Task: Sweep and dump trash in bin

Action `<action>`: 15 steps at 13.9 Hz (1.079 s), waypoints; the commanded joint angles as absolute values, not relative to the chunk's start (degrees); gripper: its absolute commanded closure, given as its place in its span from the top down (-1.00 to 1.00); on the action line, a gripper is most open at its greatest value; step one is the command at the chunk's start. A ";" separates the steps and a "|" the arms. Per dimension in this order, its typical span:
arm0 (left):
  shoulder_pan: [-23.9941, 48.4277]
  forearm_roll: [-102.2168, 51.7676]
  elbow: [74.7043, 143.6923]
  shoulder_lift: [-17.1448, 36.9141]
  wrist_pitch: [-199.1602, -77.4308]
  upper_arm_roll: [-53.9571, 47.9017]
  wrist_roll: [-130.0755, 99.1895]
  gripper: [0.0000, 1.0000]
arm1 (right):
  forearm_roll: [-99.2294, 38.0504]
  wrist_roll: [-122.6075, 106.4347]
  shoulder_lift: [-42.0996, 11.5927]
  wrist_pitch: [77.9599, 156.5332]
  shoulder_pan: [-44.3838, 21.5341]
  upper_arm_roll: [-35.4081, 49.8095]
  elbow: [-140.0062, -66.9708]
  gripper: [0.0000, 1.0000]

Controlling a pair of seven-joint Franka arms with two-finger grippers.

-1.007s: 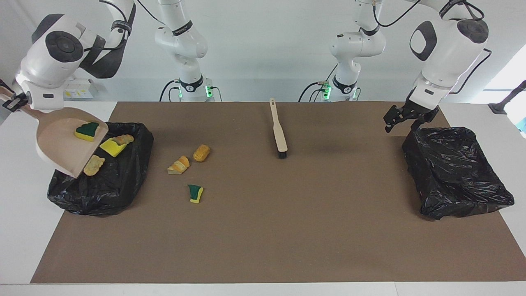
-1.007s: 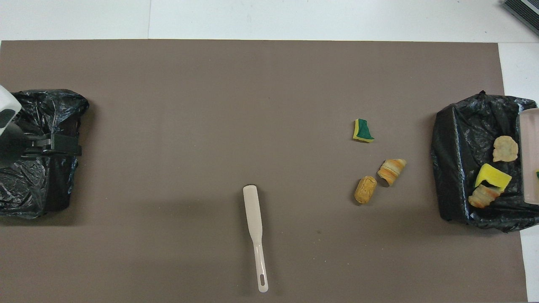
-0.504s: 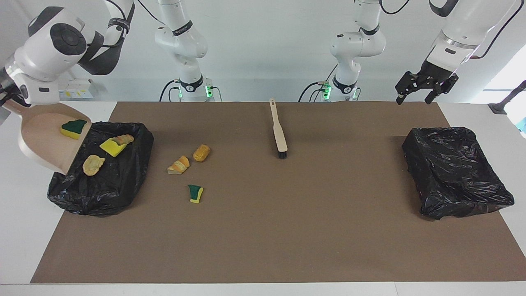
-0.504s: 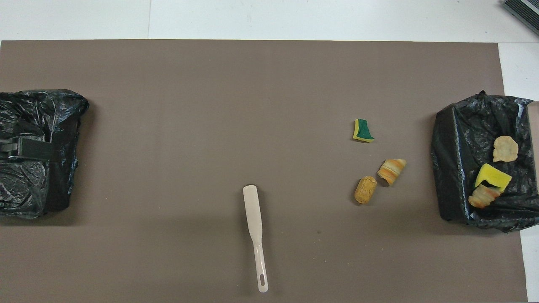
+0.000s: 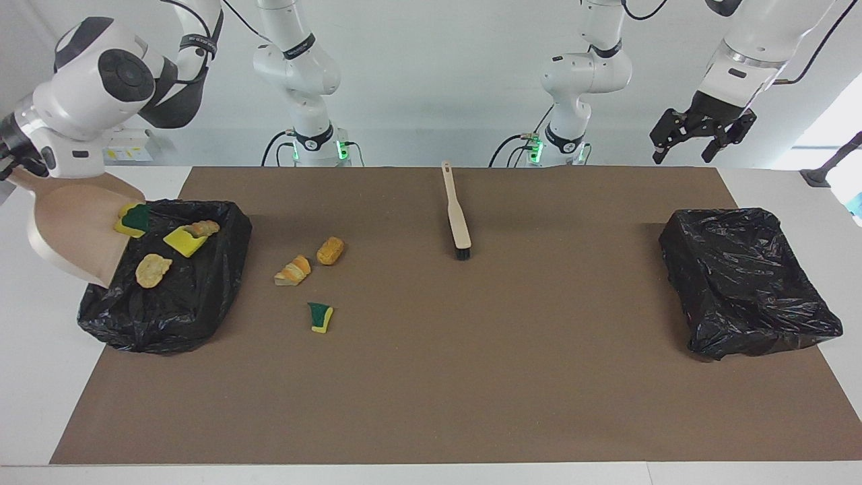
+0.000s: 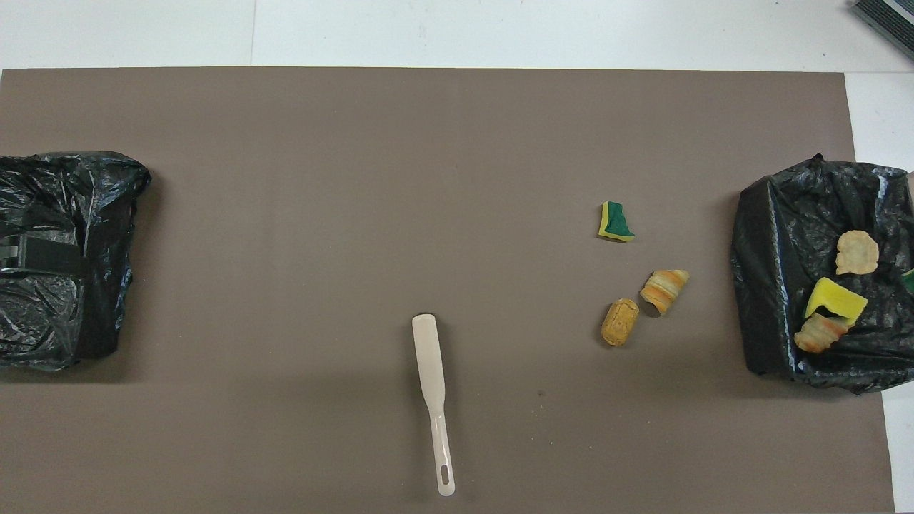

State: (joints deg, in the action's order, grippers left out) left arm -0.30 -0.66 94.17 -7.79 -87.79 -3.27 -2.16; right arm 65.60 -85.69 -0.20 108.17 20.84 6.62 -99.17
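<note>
Right end effector point(image 5: 8, 165) at the facing view's edge, mostly cut off; clamped on the beige dustpan point(image 5: 71, 225) handle. Pan tilted over the rim of the black-lined bin point(image 5: 168, 296) at the right arm's end of the tabletop. Green-and-yellow scrap point(image 5: 133, 220) sits at the pan's lip, right at the bin's edge. Left end effector point(image 5: 702, 131) raised, fingers spread wide, holding nothing, over the tabletop's robot-side edge near the second black bin point(image 5: 747, 283) at the left arm's end.

In the first bin: tan scrap point(image 5: 153, 270), yellow wedge point(image 5: 183, 240), orange-brown chunk point(image 5: 204, 228) touching the wedge. On the brown mat point(image 5: 431, 391), beside that bin toward the middle: orange-striped piece point(image 5: 293, 271), tan-orange lump point(image 5: 330, 250) just beside it and nearer the robots, green-yellow sponge bit point(image 5: 320, 316) farther from the robots.

Brush point(image 5: 456, 212) lies mid-mat, bristles pointing away from the robots, untouched.

Overhead view: neither arm's white body visible, dustpan out of frame; only a sliver of green at the frame edge in the bin. A dark shape, likely the left end effector, overlaps the second bin point(image 6: 64, 257). Facing view alone shows the pan and grip. Nothing blocks the loose scraps.
</note>
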 commanded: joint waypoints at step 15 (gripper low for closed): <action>-0.62 -1.14 94.22 -8.09 -88.07 -2.64 -1.93 1.00 | 34.12 -80.20 0.70 107.32 23.82 6.15 -99.14 -1.00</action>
State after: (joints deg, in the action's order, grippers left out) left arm -0.34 -1.21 94.19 -7.72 -88.02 -2.65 -2.19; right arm 38.14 -84.14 0.20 108.24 23.49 5.89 -99.41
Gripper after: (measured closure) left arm 0.000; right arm 0.683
